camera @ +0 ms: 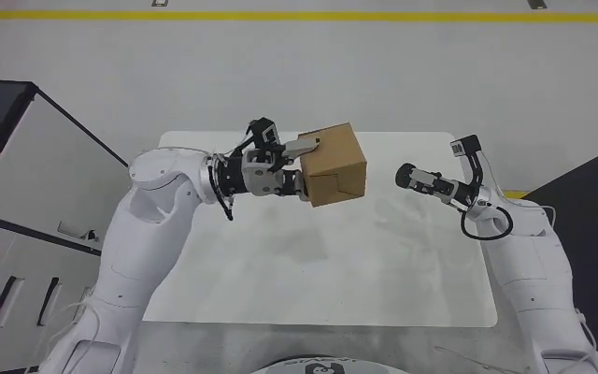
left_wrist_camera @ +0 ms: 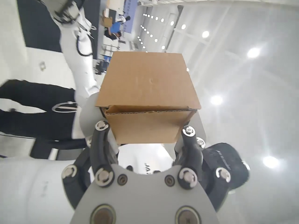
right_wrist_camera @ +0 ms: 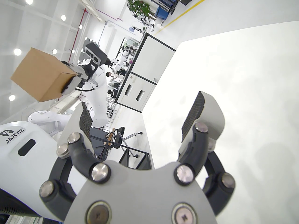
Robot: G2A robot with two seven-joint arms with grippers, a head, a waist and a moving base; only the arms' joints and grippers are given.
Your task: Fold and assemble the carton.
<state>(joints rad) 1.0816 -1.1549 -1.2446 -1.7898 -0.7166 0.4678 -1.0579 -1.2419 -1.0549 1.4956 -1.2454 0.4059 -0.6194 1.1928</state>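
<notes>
A brown cardboard carton (camera: 335,164), folded into a closed box shape, is held up above the back middle of the white table (camera: 374,280). My left gripper (camera: 304,164) is shut on the carton (left_wrist_camera: 147,94), its fingers clamped on the two opposite sides of the near end. My right gripper (camera: 404,176) hovers to the right of the carton, a short gap away, and stands open with nothing between its fingers (right_wrist_camera: 193,115). From the right wrist view the carton (right_wrist_camera: 40,75) hangs in the air, in the left gripper (right_wrist_camera: 70,80).
The white table (right_wrist_camera: 233,71) lies bare under both arms. A white cabinet (camera: 28,159) stands off the table's left edge. A yellow floor line (camera: 299,15) runs along the back.
</notes>
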